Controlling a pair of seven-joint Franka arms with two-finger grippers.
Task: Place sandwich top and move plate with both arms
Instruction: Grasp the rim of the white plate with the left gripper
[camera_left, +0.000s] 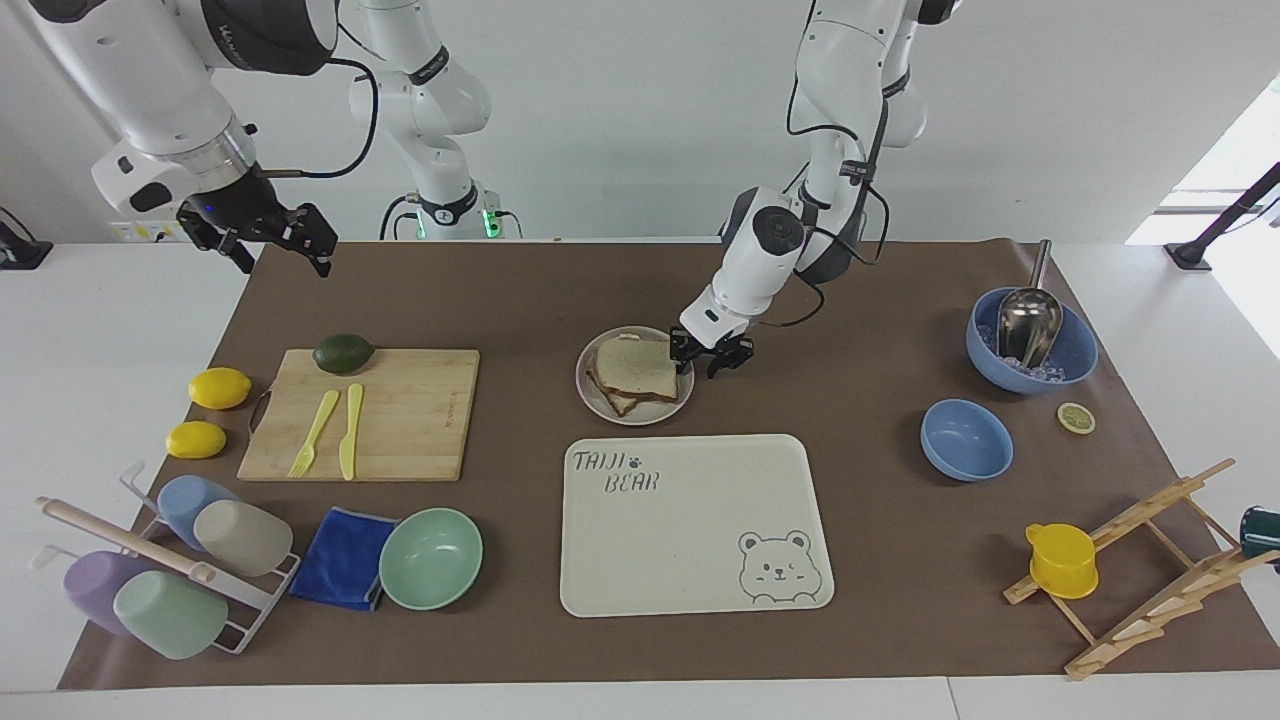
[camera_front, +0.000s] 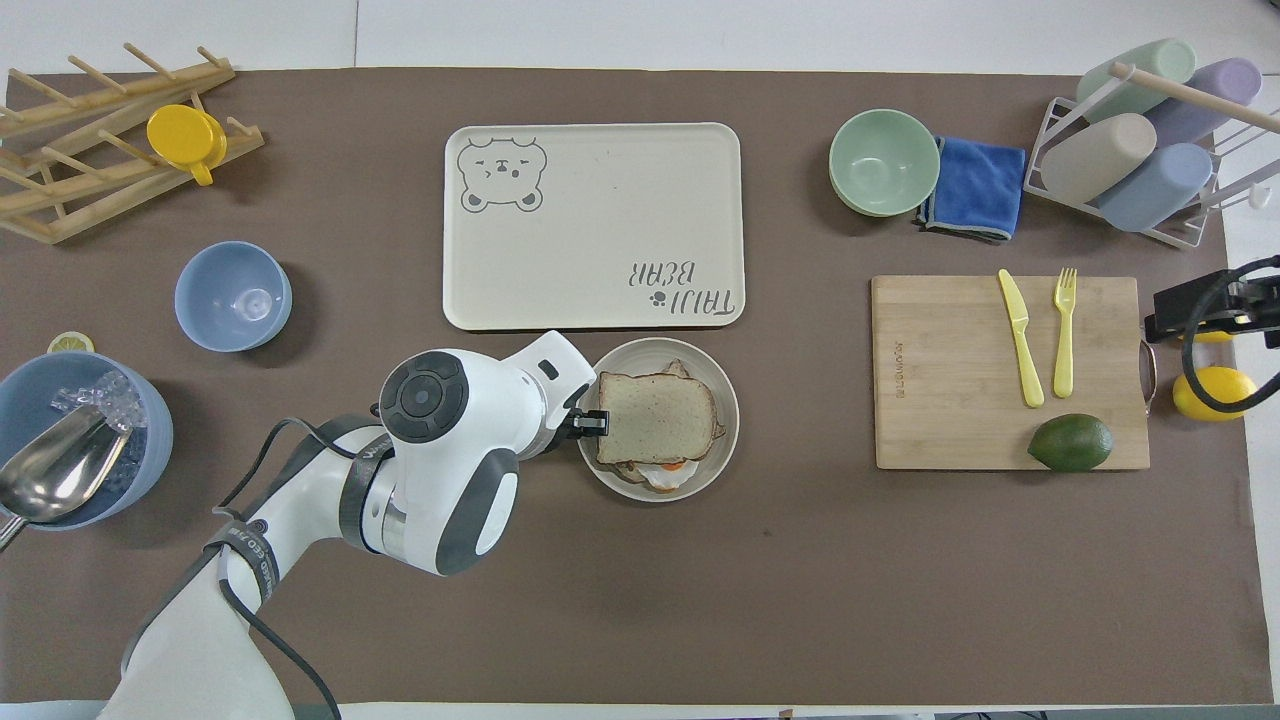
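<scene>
A: Where's the top (camera_left: 640, 366)?

B: Flat on the stack in the plate (camera_left: 595, 397), a pale, speckled squarish slice with a brown crust, covering most of what lies under it.

A: And under it?

B: A bit of egg and a second slice's corner peep out at the stack's edges.

A: The plate?

B: Small, round, shallow, beige-grey, on the brown mat just beside the tray's edge that lies nearer the robots, mid-table.
</scene>
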